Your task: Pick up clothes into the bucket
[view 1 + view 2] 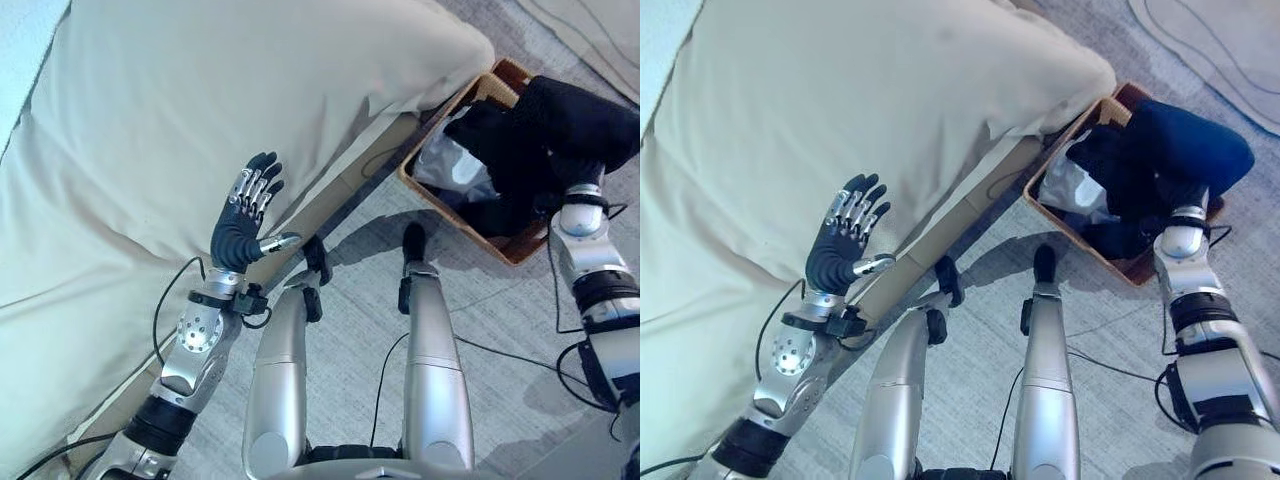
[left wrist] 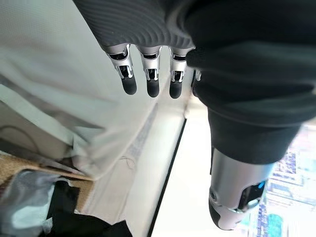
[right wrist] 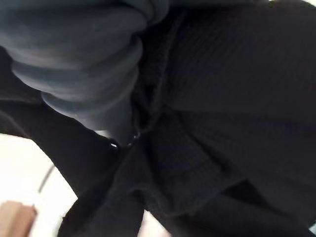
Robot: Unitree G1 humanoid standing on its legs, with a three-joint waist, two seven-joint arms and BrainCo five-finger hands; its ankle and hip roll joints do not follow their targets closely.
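Observation:
A brown wicker basket [image 1: 512,250] stands on the floor beside the bed and holds dark clothes and a pale grey garment [image 1: 450,165]. A bulky dark garment [image 1: 575,125] hangs over the basket's far corner and drapes over my right hand, whose ribbed cover [image 3: 74,64] is wrapped in black cloth [image 3: 222,108]; its fingers are hidden. My left hand [image 1: 242,220] is raised beside the bed's edge with fingers [image 2: 150,74] straight and nothing in it.
A large bed with a cream sheet [image 1: 200,100] fills the left side, its wooden side rail [image 1: 335,185] running down to the grey carpet [image 1: 500,320]. Another pale cloth [image 1: 590,30] lies on the floor past the basket.

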